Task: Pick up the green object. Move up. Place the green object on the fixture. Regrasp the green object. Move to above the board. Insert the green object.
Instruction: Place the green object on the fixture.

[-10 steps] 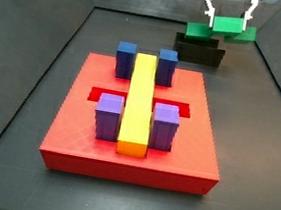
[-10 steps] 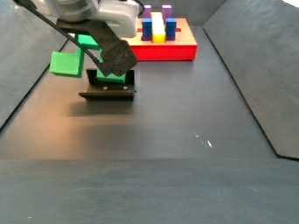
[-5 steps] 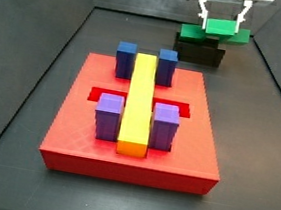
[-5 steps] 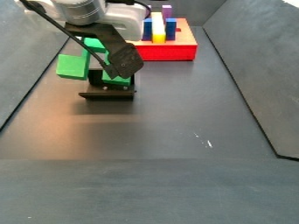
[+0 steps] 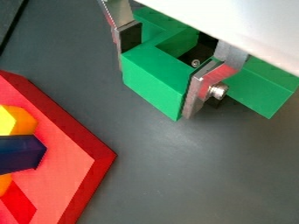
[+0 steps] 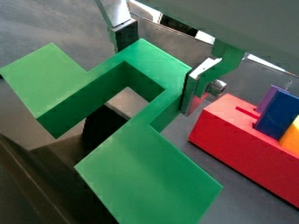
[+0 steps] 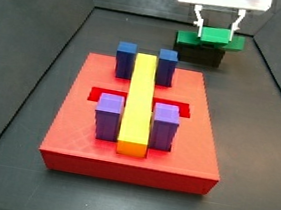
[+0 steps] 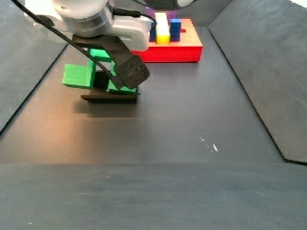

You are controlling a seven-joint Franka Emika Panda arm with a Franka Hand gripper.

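since half a second ago the gripper (image 7: 217, 27) has come lower and the green object (image 7: 212, 36) now sits down at the fixture (image 7: 202, 53), no longer hanging above it. in a side view the piece (image 8: 92, 72) overlaps the fixture (image 8: 110, 93); actual contact can't be told. in both wrist views the silver fingers (image 5: 212, 86) (image 6: 200, 84) are clamped on the object's (image 6: 105, 114) middle bar, pads flat against it. the board (image 7: 134, 126) lies well apart, with yellow bar (image 7: 140, 102), blue blocks (image 7: 125, 57) and purple blocks (image 7: 107, 115) seated.
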